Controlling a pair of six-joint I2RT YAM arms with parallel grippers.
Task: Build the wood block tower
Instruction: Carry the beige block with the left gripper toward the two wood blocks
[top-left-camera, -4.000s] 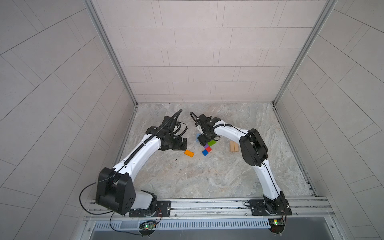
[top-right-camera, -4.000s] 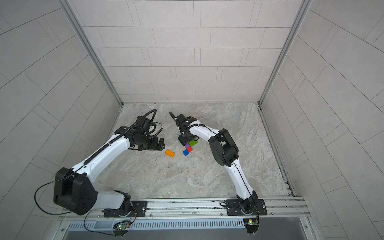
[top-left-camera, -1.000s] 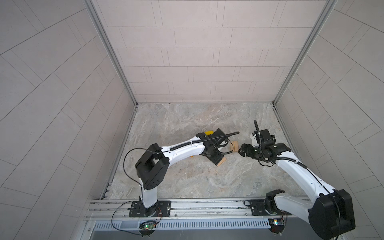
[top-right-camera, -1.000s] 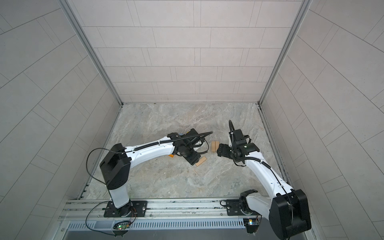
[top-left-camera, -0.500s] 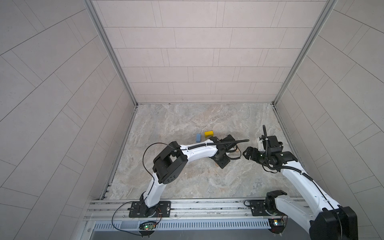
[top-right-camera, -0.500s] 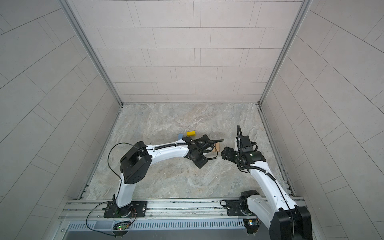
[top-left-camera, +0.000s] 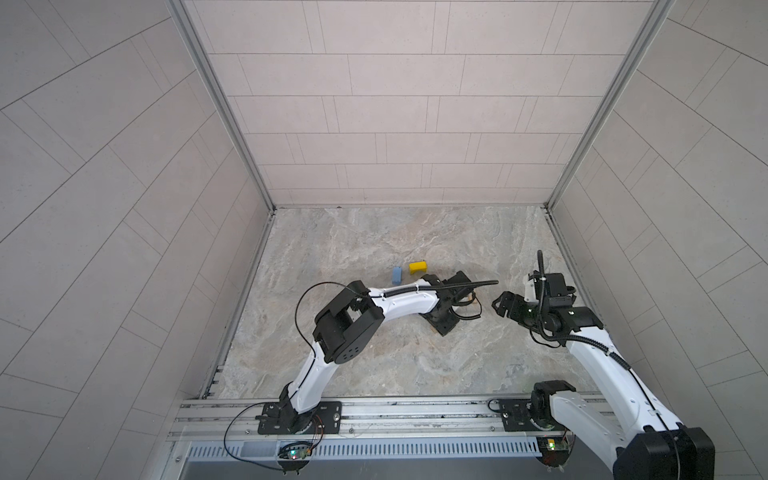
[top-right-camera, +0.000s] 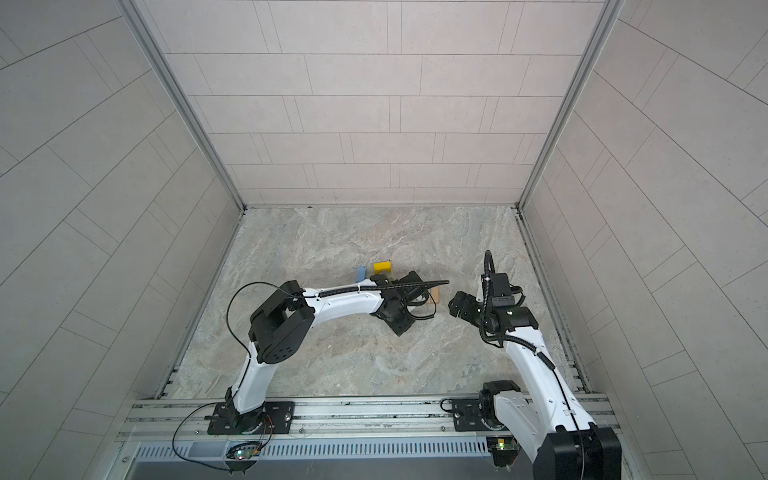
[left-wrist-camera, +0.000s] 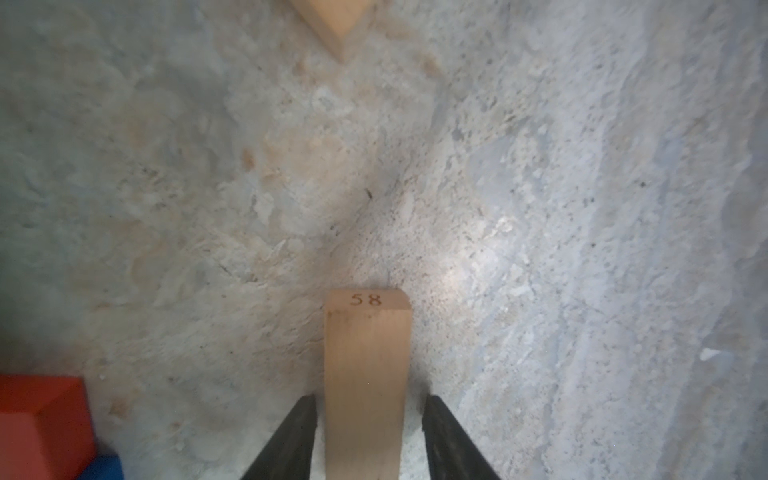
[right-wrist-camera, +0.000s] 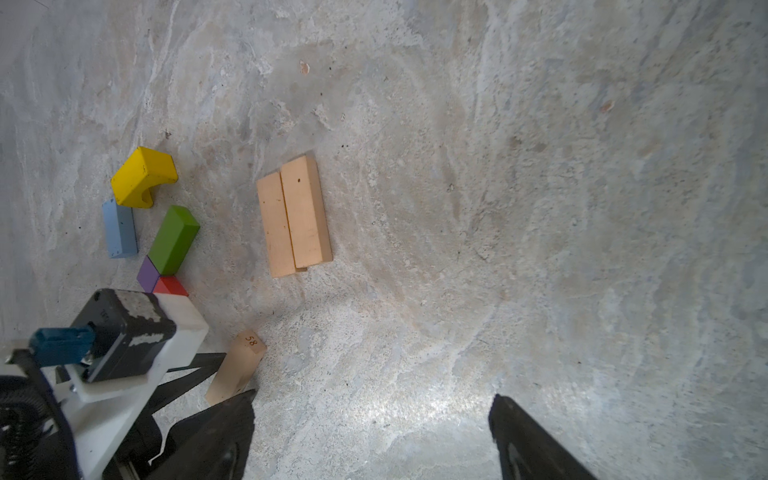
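A tan block marked 58 (left-wrist-camera: 368, 374) lies on the floor between the fingers of my left gripper (left-wrist-camera: 370, 399), with a thin gap on each side. Both top views show that left gripper (top-left-camera: 442, 324) (top-right-camera: 399, 326) low at mid-floor. Two tan oblongs (right-wrist-camera: 293, 216) lie side by side just beyond it. Yellow (right-wrist-camera: 143, 176), light-blue (right-wrist-camera: 119, 228), green (right-wrist-camera: 173, 239), purple (right-wrist-camera: 147, 274) and red (right-wrist-camera: 170, 286) blocks lie loose. A blue block (left-wrist-camera: 104, 467) sits by the red one (left-wrist-camera: 41, 419). My right gripper (right-wrist-camera: 372, 397) (top-left-camera: 498, 305) hangs open and empty to the right. The tower is not in view.
Tiled walls close in the marble floor (top-left-camera: 374, 353) on three sides. The arms' mounting rail (top-left-camera: 415, 411) runs along the front edge. The left arm's elbow (top-left-camera: 347, 324) and its cable loop stand over the floor's left middle.
Over the last second my left jaws have narrowed around the tan block and the left elbow has swung right. My right gripper has drawn back slightly to the right.
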